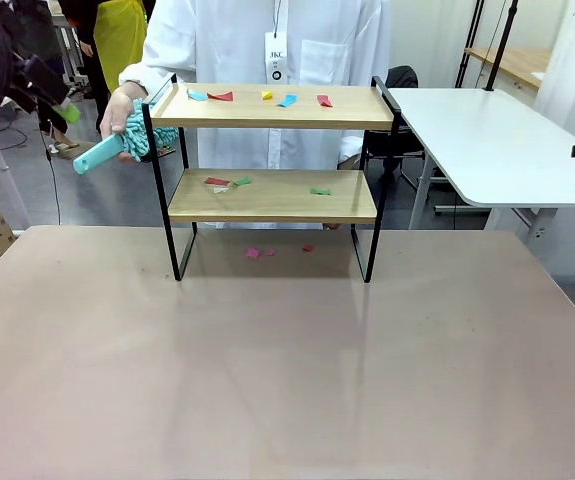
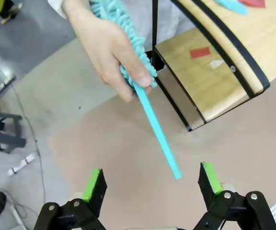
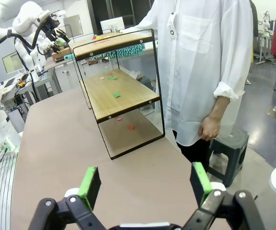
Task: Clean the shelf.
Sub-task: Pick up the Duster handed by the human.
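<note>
**Cleaning not started: shelf littered**

The shelf (image 1: 272,120) stands on the beige table (image 1: 267,380). At the shelf's left end, a person's hand (image 1: 119,110) offers a teal duster (image 1: 117,145) to the left gripper (image 2: 151,177). Its jaws are spread and empty, as are the right gripper's (image 3: 145,177). Paper scraps (image 1: 220,96) litter both boards.

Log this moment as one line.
person's hand holds teal duster, handle toward left fingers | left fingers open, empty | right fingers open, empty | shelf: paper scraps on both boards
</note>
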